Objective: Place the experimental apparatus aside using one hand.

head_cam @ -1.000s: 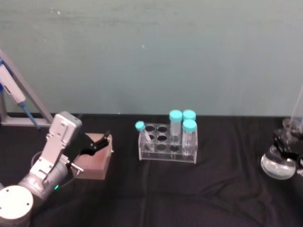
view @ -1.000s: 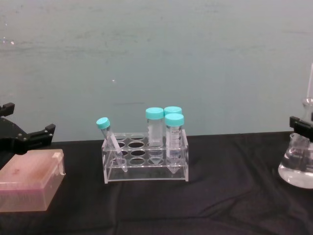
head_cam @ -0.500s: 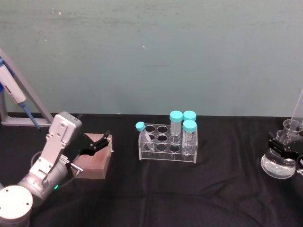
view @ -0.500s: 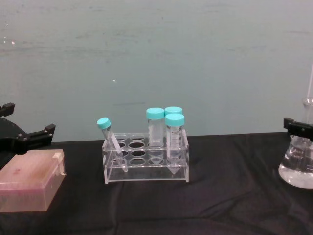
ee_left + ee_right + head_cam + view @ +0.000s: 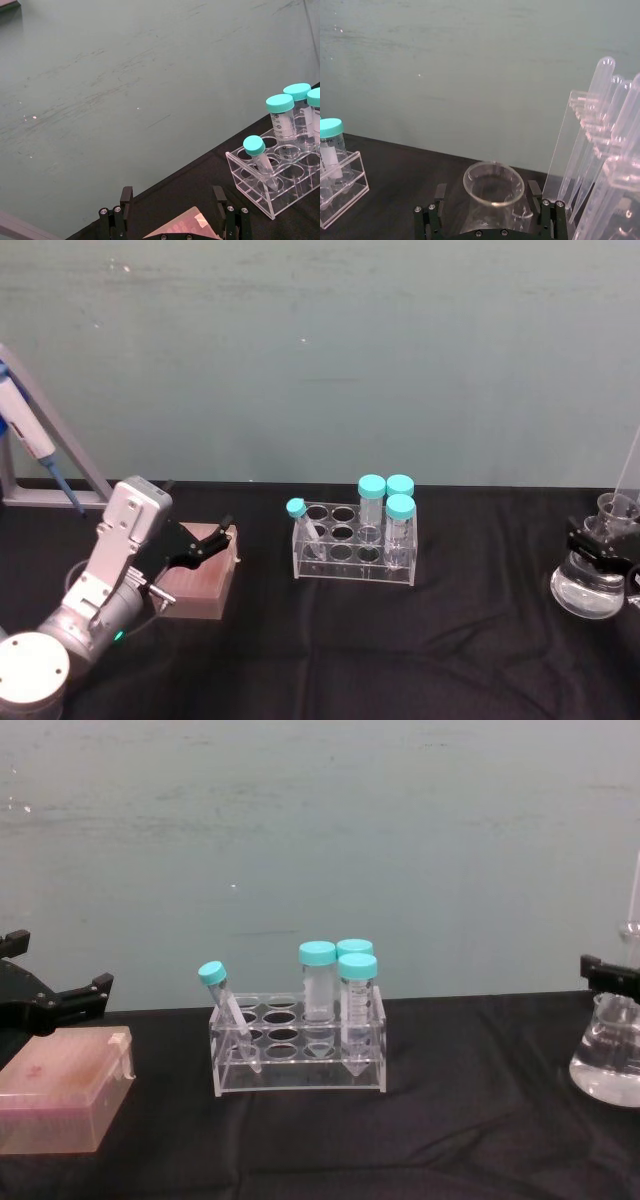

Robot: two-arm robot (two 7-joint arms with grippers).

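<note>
Head view — right tool (image 5: 598, 550) spread around flask (image 5: 589, 590) neck | left tool (image 5: 205, 543) spread — pink box (image 5: 203, 580)

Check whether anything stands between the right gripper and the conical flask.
Nothing visible does. The right gripper is already at the conical flask, its fingers on either side of the neck. A rack of clear round-ended tubes stands just beside it, and the rack of capped tubes sits well off at mid-table.
</note>
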